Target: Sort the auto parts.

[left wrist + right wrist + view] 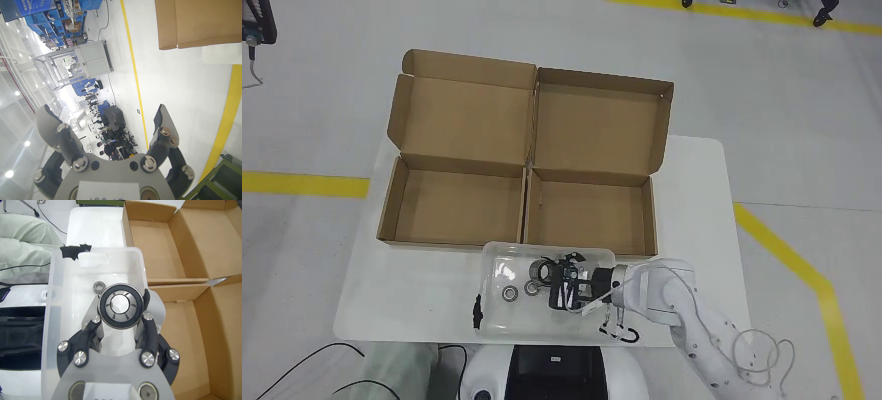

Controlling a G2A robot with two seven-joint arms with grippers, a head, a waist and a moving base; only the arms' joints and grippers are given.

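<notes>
- Fingers (156, 308) of the right gripper (121, 306), right wrist view: pinching a large bearing (121, 308) across its outer ring, one pad on each side, flat face toward the camera. A rim grip looks sensible to me, since the round part cannot roll out sideways.
- Same view: the held bearing hangs inside the clear bin (94, 250), close to the wall that faces the boxes. A small tapered bearing (98, 288) lies on the bin floor just beyond it, apart from it. The held part is off the floor.
- Same view, edges: the bin wall comes first, and the front wall of the right-hand box (189, 342) stands just beside it. The left-hand box (158, 253) adjoins that one. Both are open and bare inside. Judgement: keep it lifted, then cross two walls. After that there is ample room to set down.
- Top view: the right gripper is raised within the bin outline, at the end on the robot's right. A few loose parts (532, 288) lie in the bin toward the robot's left, near the fingers but not touching them. The box lids are folded back on the far side, so nothing overhangs the openings. The table (702, 200) shows a bare strip beside the right-hand box.
- Left wrist view: the left gripper (103, 113) has its fingers spread wide with nothing between them. It is aimed out over the floor, with a cardboard panel (189, 22) well apart from it. It looks parked aside, leaving the bin to the other arm.
</notes>
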